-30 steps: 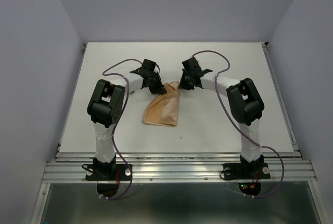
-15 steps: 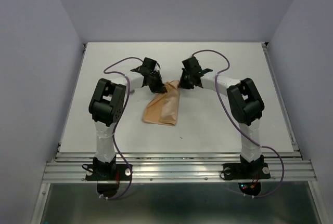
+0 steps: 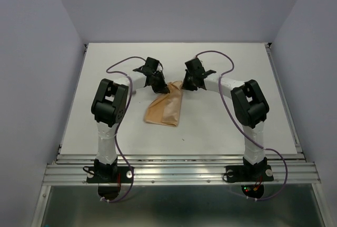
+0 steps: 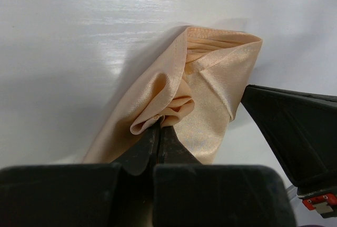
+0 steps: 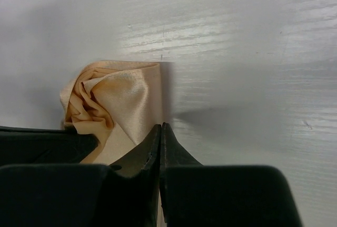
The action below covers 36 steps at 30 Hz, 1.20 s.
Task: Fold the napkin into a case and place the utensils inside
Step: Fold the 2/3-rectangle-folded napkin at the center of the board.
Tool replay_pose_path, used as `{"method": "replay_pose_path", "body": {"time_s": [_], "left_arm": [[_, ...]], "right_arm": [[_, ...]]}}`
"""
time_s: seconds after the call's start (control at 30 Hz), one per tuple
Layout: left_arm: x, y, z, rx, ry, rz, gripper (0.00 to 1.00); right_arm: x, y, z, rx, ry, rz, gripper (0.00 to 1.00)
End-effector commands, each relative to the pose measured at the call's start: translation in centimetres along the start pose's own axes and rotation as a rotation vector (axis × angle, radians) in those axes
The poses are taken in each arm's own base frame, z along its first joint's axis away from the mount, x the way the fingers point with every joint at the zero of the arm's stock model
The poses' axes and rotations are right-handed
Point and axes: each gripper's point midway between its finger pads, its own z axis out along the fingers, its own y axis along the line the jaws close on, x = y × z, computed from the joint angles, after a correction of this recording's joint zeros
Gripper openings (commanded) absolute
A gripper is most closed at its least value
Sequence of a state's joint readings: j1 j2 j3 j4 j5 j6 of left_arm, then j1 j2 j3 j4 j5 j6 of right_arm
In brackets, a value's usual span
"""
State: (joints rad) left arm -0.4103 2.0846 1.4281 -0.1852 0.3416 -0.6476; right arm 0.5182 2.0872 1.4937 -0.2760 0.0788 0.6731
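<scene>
The peach-orange napkin (image 3: pixel 164 109) lies folded into a narrow oblong on the white table, its far end bunched and raised. My left gripper (image 3: pixel 165 89) is shut on a rolled fold at that far end, seen in the left wrist view (image 4: pixel 159 127) with the napkin (image 4: pixel 210 90) spreading beyond it. My right gripper (image 3: pixel 184 86) is shut at the napkin's far right edge; in the right wrist view (image 5: pixel 160 126) its tips meet the edge of the napkin (image 5: pixel 121 100). The two grippers are close together. No utensils show in any view.
The white table (image 3: pixel 237 69) has a metal rail (image 3: pixel 179 171) at its near edge and grey walls on three sides. Purple cables (image 3: pixel 122 63) loop beside both arms. The other gripper's black body (image 4: pixel 295 127) fills the right of the left wrist view.
Both grippers have shifted only slightly at the napkin's far end. The napkin's near part has stayed where it was.
</scene>
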Motion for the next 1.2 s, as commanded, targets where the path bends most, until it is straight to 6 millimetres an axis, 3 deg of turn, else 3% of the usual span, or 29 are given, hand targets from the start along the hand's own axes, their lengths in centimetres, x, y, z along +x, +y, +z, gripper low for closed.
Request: {"method": "replay_pose_path", "body": {"time_s": [0.0,0.47,0.73,1.17], "left_arm": [[1.2,1.1,1.1,-0.054,0.051,0.051,0.0],[3.9,-2.8,2.9,0.042,0.168,0.237,0.0],[4.0,-3.1,2.8,0.051,0.168,0.252,0.0],[3.7,-3.6,2.2,0.061,0.159,0.26,0.0]], "right_arm": [[-3.8,1.4,-3.0,-0.02,-0.141,0.008,0.03],[-2.8,-3.1,-6.4,0.092,-0.193,0.004,0.04],[-1.6,-3.9,-4.9,0.104,-0.147,0.004,0.04],[-2.4,-3.0,-2.5,0.088,-0.127,-0.011,0.04]]}}
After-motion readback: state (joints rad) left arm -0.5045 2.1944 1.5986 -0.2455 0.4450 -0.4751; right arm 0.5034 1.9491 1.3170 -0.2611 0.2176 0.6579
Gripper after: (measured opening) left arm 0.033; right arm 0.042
